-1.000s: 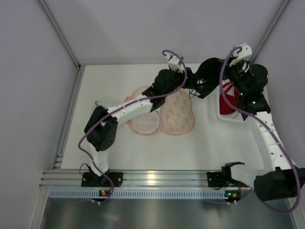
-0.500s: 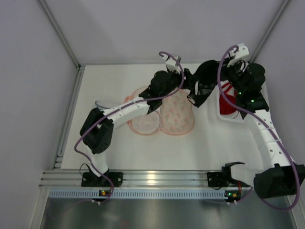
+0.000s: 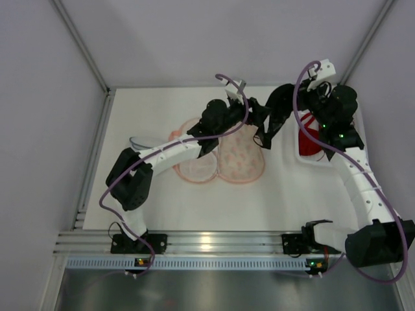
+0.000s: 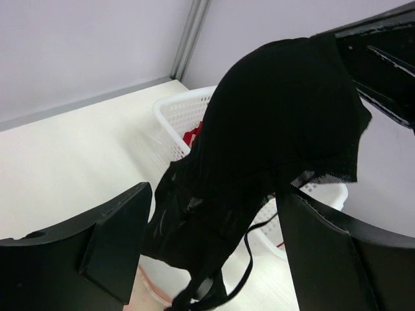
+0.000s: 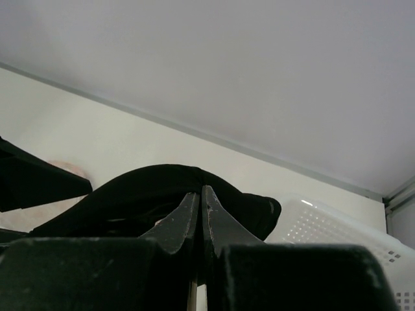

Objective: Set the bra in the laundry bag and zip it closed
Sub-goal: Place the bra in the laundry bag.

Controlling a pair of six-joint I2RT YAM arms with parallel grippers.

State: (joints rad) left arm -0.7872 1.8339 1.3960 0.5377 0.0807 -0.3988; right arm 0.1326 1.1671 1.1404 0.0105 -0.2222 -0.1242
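Note:
The black bra (image 3: 277, 110) hangs in the air, pinched at its top by my right gripper (image 5: 200, 199), whose jaws are shut on the fabric (image 5: 142, 188). My left gripper (image 4: 214, 249) is open, its two fingers standing wide on either side of the dangling bra (image 4: 272, 123) without pressing it. A strap loop hangs low between them. In the top view the left gripper (image 3: 257, 118) is just left of the bra. The pink patterned laundry bag (image 3: 230, 155) lies flat and spread open on the table, below and to the left of the bra.
A white perforated basket (image 3: 321, 152) with a red garment (image 3: 310, 136) in it stands at the right, under my right arm. It also shows in the left wrist view, the basket (image 4: 185, 113) behind the bra. Grey walls enclose the table's back and sides.
My left gripper's jaws have spread a little wider around the bra. The left arm's wrist has hardly shifted, and the hanging bra has stayed almost in place with the right gripper.

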